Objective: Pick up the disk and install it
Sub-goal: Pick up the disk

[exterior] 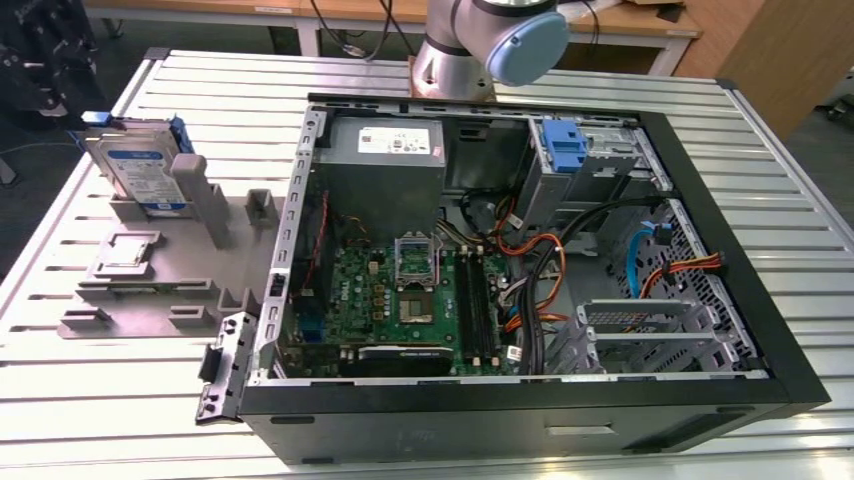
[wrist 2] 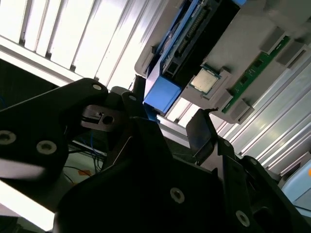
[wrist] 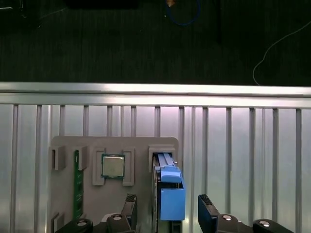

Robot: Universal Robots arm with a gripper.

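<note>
A: Blue plastic round silver-grey metal: that is the disk (exterior: 138, 168). It stands on edge in a slot of the grey holder (exterior: 160, 300), on the ribbed tabletop (exterior: 107, 420) at the exterior view's left, just beside the open computer case (exterior: 534, 420).

B: Why on edge?

A: I would judge it is so that both flat faces are free. Jaws coming from above can close on its two sides. Lying flat, it would offer little to pinch.

B: And the jaws?

A: Open, with nothing in them. In the first wrist view the dark fingers (wrist: 206, 213) show one on each side of the disk's blue end, with a gap on both sides. They are lined up with it and not touching. How high above it they are, I cannot tell.

B: What else is in the holder?

A: A processor chip (wrist: 112, 166) in its own pocket and a green memory stick (wrist: 76, 187) on edge, each apart from the disk.

B: And the case?

A: It lies on its side with the panel off, presumably to give reach from above. The drive cage (exterior: 627, 150) at its far corner carries a bare blue bracket (exterior: 567, 150). The disk is not yet installed.
</note>
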